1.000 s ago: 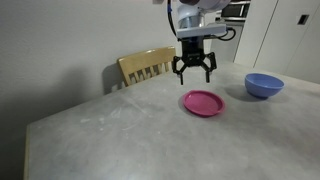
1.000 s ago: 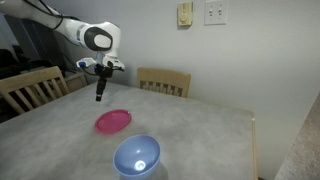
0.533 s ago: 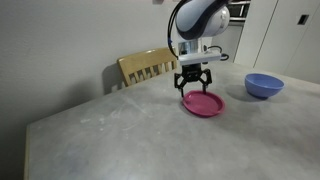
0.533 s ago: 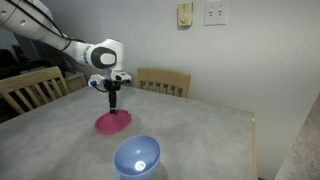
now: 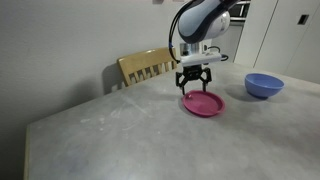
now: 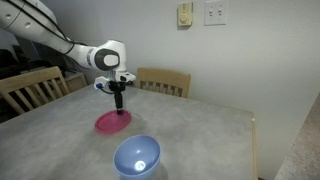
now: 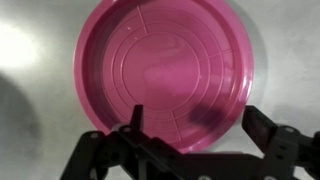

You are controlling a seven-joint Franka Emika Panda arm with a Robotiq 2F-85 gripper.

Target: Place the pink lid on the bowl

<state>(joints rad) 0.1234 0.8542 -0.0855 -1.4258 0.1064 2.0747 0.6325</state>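
Pink lid (image 5: 203, 104) on grey table (image 5: 100, 132), wooden chair (image 5: 147, 66)

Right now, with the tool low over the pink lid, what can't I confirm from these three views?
- Contact: whether the tool touches the pink lid is too small to tell in both exterior views.
- Lid's near rim: in the wrist view, the tool's fingers cover part of it.
- Bowl: it lies outside the wrist view's frame, and in an exterior view its near wall hides the inside.
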